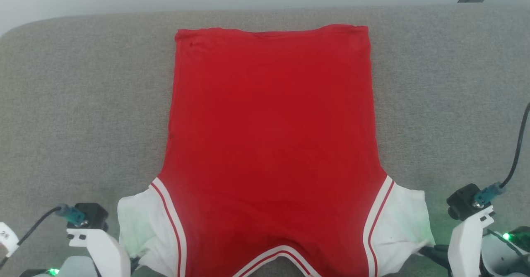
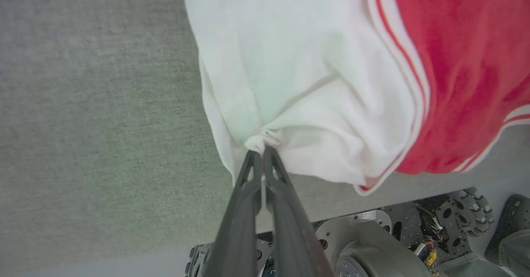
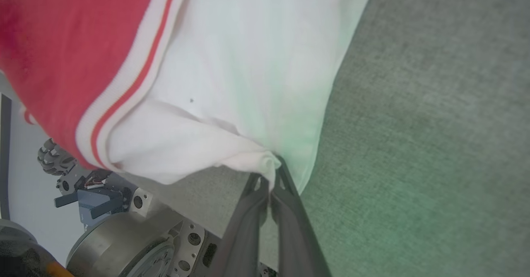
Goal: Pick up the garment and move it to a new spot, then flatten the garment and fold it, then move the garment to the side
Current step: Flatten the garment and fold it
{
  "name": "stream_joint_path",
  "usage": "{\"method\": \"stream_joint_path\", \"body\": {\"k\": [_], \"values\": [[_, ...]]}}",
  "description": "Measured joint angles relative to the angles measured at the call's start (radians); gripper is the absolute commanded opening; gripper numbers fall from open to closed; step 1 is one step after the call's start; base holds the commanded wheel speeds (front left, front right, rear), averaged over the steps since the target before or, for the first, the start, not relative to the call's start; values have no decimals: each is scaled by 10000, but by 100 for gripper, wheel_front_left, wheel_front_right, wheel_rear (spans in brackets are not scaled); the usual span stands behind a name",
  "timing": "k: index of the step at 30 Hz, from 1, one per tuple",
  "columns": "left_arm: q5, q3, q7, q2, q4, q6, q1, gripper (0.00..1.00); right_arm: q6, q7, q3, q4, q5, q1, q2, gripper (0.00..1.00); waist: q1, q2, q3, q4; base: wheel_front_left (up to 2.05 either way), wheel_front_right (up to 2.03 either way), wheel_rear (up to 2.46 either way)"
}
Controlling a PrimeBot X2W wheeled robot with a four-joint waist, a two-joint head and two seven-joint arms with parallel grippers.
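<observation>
The left end effector [image 2: 262,155] is pinching a bunched fold of white sleeve on the garment [image 2: 298,82]. Its two dark fingers [image 2: 244,210] are pressing together with no gap at the tips. The right end effector [image 3: 271,177] is clamping the other white sleeve the same way, with cloth gathering into a small knot between its closed tips.

The garment [image 1: 269,144] is lying spread flat on the grey fabric surface [image 1: 83,103], plain red side up. Its hem is pointing toward the far edge and its neckline toward the robot, and both sleeves are reaching out at the near corners.

The head view is giving most of the garment's outline, though the fingertips are mostly tucking under the sleeve edges there. The wrist views are showing the pinch points up close. They are also showing the near edge of the surface and, below it, the robot's metal base [image 2: 364,244] and a roller-studded wheel [image 3: 51,161].
</observation>
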Motion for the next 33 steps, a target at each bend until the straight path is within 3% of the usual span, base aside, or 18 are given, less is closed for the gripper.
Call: {"method": "stream_joint_path", "body": {"k": [1, 11, 19, 25, 33], "values": [[29, -40, -10, -61, 12, -17, -30, 0, 4, 6, -140, 105, -161, 8, 165, 100, 0, 0, 6, 6, 0, 0, 0], [263, -222, -105, -543, 238, -194, -540, 0, -2, 111, -2034, -504, -1275, -44, 1546, 100, 0, 0, 148, 84, 0, 0, 0], [428, -268, -226, -848, 328, -345, -1092, 0, -2, -949, -3250, -1043, -2752, -1911, 2663, 100, 0, 0, 574, 228, 0, 0, 0], [612, -439, -182, -1139, 397, -625, -1700, 0, -2, -1847, -3312, 412, -3417, -4201, 2997, 100, 0, 0, 1015, 586, 0, 0, 0], [980, -855, -81, -1797, 777, -1204, -2781, 0, -2, -2034, -3145, 3609, -3737, -7217, 2527, 100, 0, 0, 1708, 1487, 0, 0, 0]]}}
